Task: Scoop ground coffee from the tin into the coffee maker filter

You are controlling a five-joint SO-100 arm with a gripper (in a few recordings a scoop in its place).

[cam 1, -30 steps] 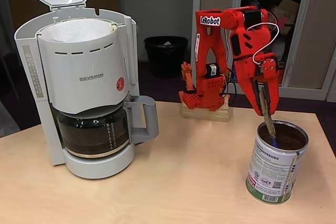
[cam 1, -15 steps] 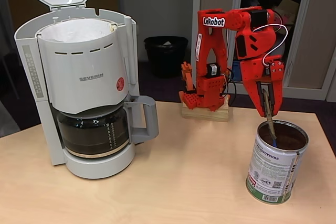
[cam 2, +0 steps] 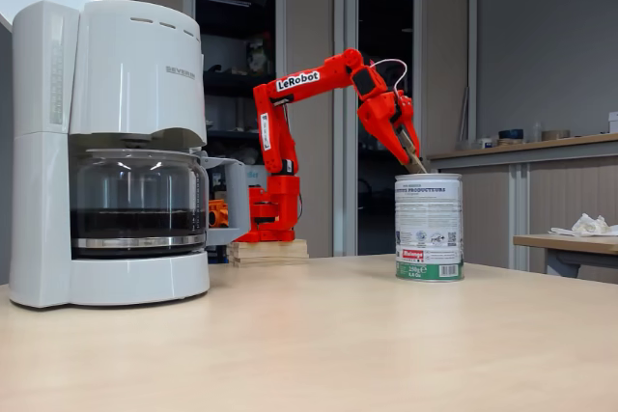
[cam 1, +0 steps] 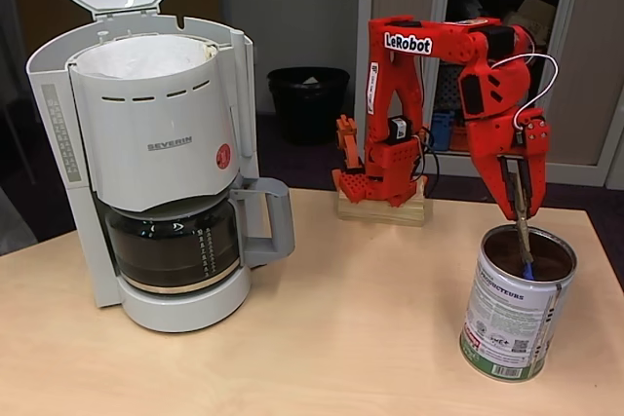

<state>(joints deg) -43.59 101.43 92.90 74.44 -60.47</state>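
The tin (cam 1: pixel 512 328) stands open at the table's right, with reddish-brown ground coffee (cam 1: pixel 541 258) inside. My red gripper (cam 1: pixel 520 204) hangs just above its mouth, shut on a thin spoon (cam 1: pixel 524 236) whose blue-tipped end dips into the coffee near the middle. At the left stands the white coffee maker (cam 1: pixel 156 143) with its lid up and a white paper filter (cam 1: pixel 141 56) in the top. In another fixed view, the gripper (cam 2: pixel 411 159) points down into the tin (cam 2: pixel 428 229), and the coffee maker (cam 2: pixel 116 142) stands at the left.
A glass carafe (cam 1: pixel 174 245) holding dark liquid sits in the coffee maker. The arm's base rests on a wooden block (cam 1: pixel 382 209) at the table's back. A black bin (cam 1: pixel 309 99) stands on the floor behind. Bare tabletop (cam 1: pixel 351 338) lies between machine and tin.
The arm has swung to the right, carrying the spoon from the left side of the tin's mouth to its middle. The tin has shifted slightly right.
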